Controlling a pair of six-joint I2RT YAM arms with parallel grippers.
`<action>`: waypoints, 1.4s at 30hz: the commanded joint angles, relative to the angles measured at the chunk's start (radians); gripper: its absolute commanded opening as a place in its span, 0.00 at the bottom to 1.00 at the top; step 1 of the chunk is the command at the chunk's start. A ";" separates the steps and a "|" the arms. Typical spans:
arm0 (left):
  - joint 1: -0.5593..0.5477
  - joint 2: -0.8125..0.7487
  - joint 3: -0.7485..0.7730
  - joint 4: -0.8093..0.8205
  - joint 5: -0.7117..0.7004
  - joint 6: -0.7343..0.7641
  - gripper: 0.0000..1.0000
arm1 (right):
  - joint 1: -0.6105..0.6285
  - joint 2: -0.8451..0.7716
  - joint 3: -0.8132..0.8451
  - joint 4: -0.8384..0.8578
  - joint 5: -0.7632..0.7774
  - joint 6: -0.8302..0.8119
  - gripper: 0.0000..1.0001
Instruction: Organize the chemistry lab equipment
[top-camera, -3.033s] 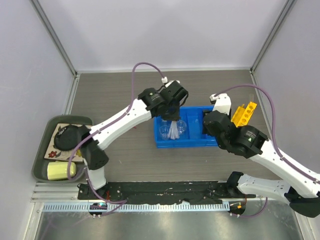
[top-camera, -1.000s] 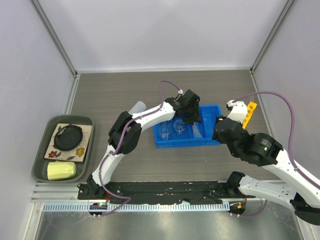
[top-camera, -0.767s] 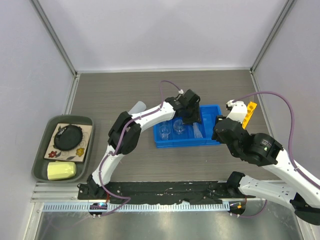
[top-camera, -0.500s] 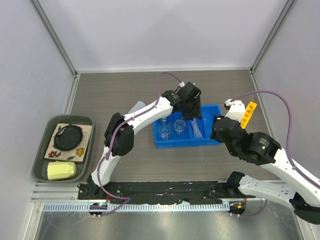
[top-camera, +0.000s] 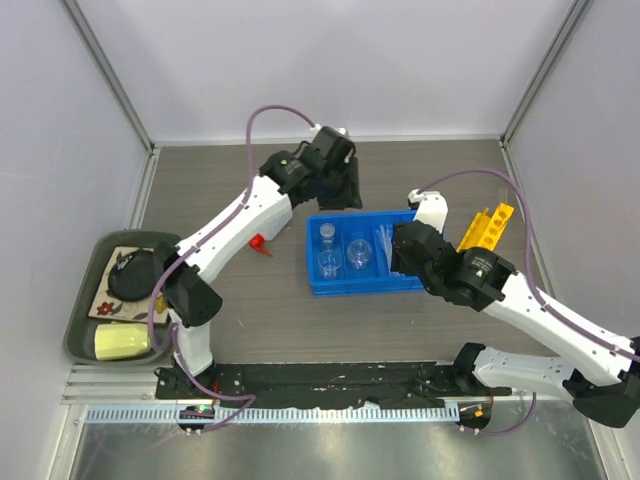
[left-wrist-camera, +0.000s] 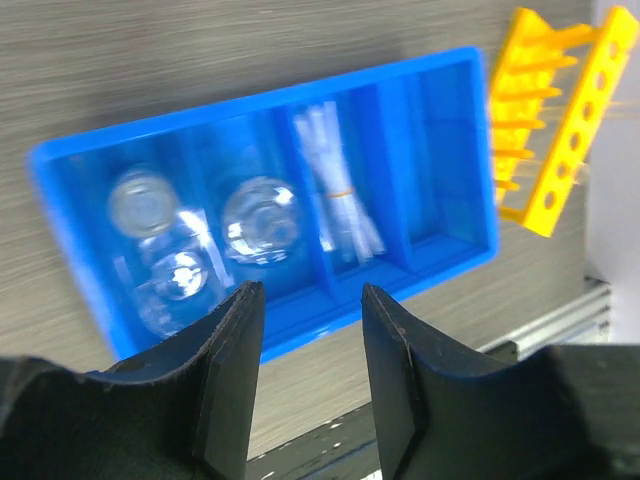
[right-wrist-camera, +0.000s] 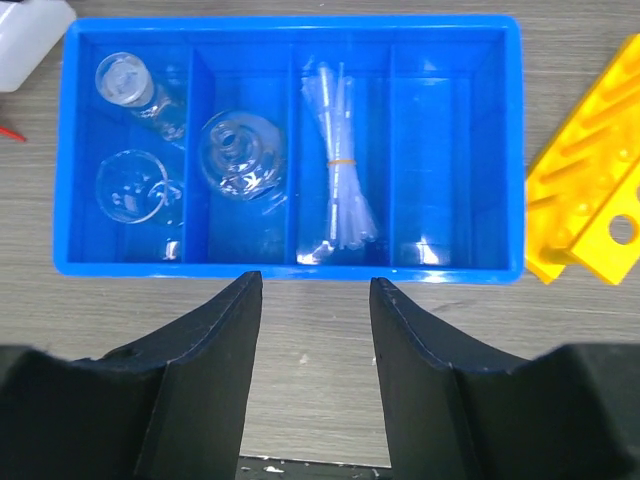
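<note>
Far left, the dark green tray (top-camera: 76, 318) is no part of the job, and a wide sweep of the left arm could catch it; nearer the middle, the white squeeze bottle (right-wrist-camera: 25, 35) lies on the worktop (top-camera: 270, 325) just off the blue bin's (right-wrist-camera: 290, 268) left end, its red nozzle pointing toward the bin; it sits largely under the left arm in the overhead view, so a low elbow could roll it away, and a round, soft body may slip or squirt if pinched hard. The left pincer (left-wrist-camera: 310, 295) hangs over the bin with fingers apart and nothing between them; a careless descent risks striking glass. In the bin's left compartment stand two beakers (right-wrist-camera: 125, 75), next the flask (right-wrist-camera: 240, 150), then the banded pipettes (right-wrist-camera: 335, 165); the rightmost compartment holds nothing; all are light and could tip or chip if the bin is nudged. The right pincer (right-wrist-camera: 315, 285) is likewise spread and empty above the bin's near wall. Just right, the yellow rack (right-wrist-camera: 585, 215) lies tilted beside the bin, whether touching I cannot tell; grasped off-centre it may swing into the bin.
</note>
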 joint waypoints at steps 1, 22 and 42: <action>0.092 -0.104 -0.139 -0.066 -0.062 0.053 0.48 | 0.017 0.022 0.034 0.121 -0.043 -0.015 0.53; 0.431 -0.115 -0.412 -0.123 -0.139 0.460 0.73 | 0.230 0.201 0.097 0.176 -0.006 -0.011 0.54; 0.437 0.063 -0.437 -0.016 -0.117 0.598 0.92 | 0.239 0.143 0.010 0.207 -0.005 -0.022 0.56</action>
